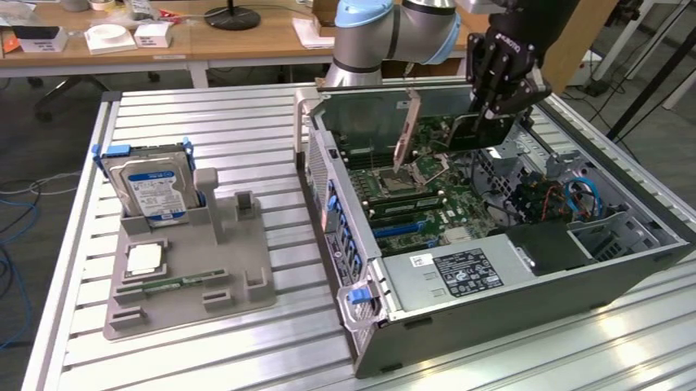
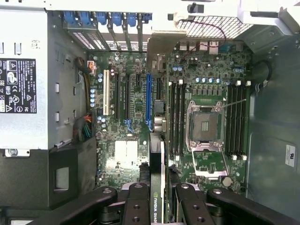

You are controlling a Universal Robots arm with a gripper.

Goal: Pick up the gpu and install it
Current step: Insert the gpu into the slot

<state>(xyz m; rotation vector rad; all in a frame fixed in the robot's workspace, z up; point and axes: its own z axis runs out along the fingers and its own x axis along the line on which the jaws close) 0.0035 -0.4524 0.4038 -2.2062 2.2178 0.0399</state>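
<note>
One gpu [image 2: 158, 187], seen edge-on in the wrist view, pinched between the two fingers of the tool [image 2: 160, 199]. Tool is clenched on it, card upright, green label strip on its upper edge. In the exterior view the tool [image 1: 486, 122] sits upper right of frame, hanging over the open case [image 1: 522, 285], so the gpu is in the air above the motherboard [image 2: 122, 154] and not seated.

Nearest below the card: the long blue slot [image 2: 148, 101], with the memory slots and the CPU socket [image 2: 205, 126] to one side. Power supply [image 1: 462, 273] at the case's near end. Well apart, on the exterior view's left, a grey tray [image 1: 196, 277] on the counter [image 1: 218, 122] holds the hard drive [image 1: 152, 183] and a green memory stick [image 1: 174, 285].

Risks, as judgement:
- The card edge looks slightly off the blue slot's line. Pushed down like that, the connector lands on the slot wall and jams or bends.
- The pinch is on a thin card, so it can pivot in the fingers under load and go in tilted.
- The bracket end may catch the case's rear wall before the connector seats.
- Drift sideways puts it onto the memory slots.
- Cannot tell the height above the slot.
</note>
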